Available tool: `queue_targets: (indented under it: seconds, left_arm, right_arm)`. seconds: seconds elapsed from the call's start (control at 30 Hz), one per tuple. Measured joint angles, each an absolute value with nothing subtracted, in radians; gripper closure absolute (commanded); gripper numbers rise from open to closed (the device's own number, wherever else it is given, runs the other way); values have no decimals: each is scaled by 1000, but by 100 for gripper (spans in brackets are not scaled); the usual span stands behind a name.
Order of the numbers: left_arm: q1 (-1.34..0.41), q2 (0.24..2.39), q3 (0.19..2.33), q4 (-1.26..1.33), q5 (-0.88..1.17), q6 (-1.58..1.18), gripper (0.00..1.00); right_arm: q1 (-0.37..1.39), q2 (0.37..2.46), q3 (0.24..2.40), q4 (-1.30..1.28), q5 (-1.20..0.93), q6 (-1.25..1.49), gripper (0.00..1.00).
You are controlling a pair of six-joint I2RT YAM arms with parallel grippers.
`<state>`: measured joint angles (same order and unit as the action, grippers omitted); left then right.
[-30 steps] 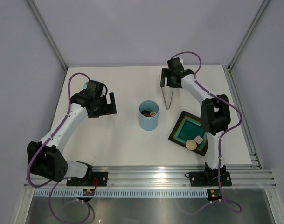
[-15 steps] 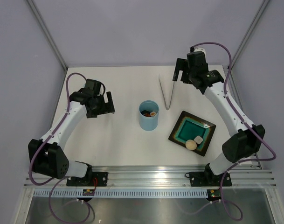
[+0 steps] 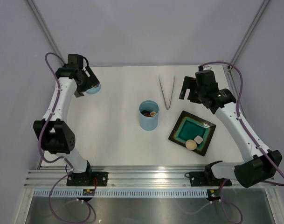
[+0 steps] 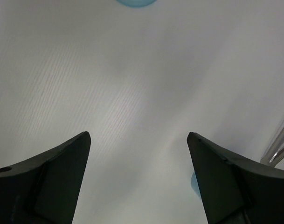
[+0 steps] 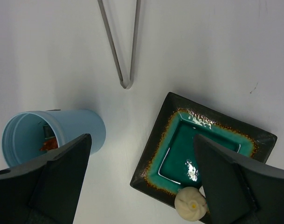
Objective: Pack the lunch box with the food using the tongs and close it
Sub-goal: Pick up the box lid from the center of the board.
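The lunch box, a tall light blue cup, stands open mid-table with several pieces of food inside. The silver tongs lie flat behind it, with nothing gripping them. A beige bun and a white cube rest on the near corner of the dark teal-centred plate. My right gripper hovers open between tongs and plate; its wrist view shows the tongs, lunch box, plate and bun. My left gripper is open at the far left, over bare table.
A small flat blue disc lies at the far left beside my left gripper; a sliver of it shows at the top of the left wrist view. Metal frame posts and grey walls close in the table's back and sides.
My left arm has swung from the table's middle left to the far left back corner by the blue disc. My right arm has drawn away from the tongs, rightwards and nearer the plate.
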<state>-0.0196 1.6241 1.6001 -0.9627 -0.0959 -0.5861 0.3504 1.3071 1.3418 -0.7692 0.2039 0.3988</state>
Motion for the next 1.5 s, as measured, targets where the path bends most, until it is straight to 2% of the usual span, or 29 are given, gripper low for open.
queue_targets:
  seconds: [0.1, 0.2, 0.33, 0.6, 0.97, 1.13, 1.3, 1.5]
  left_arm:
    - [7, 1761, 1797, -984, -106, -596, 17]
    - [48, 1919, 2001, -992, -106, -597, 18]
    - [81, 2073, 2146, -974, -106, -604, 15]
    - [80, 2209, 2150, -874, -109, -632, 11]
    - [87, 2317, 2150, -755, -139, -686, 13]
    - [91, 2354, 2150, -736, -145, -711, 19]
    - [95, 2383, 2150, -730, -148, -738, 22]
    - [101, 2418, 2150, -716, -159, -773, 32]
  right_arm:
    - [350, 1279, 1343, -774, 172, 400, 4]
    - [350, 1259, 1343, -787, 155, 400, 3]
    - [350, 1224, 1342, -791, 131, 400, 3]
    - [350, 1134, 1316, -791, 101, 420, 4]
    - [350, 1095, 1225, -815, 85, 466, 4]
    - [350, 1094, 1209, -818, 86, 477, 5]
    - [350, 1094, 1207, -822, 88, 482, 5]
    - [350, 1093, 1206, -842, 96, 498, 5]
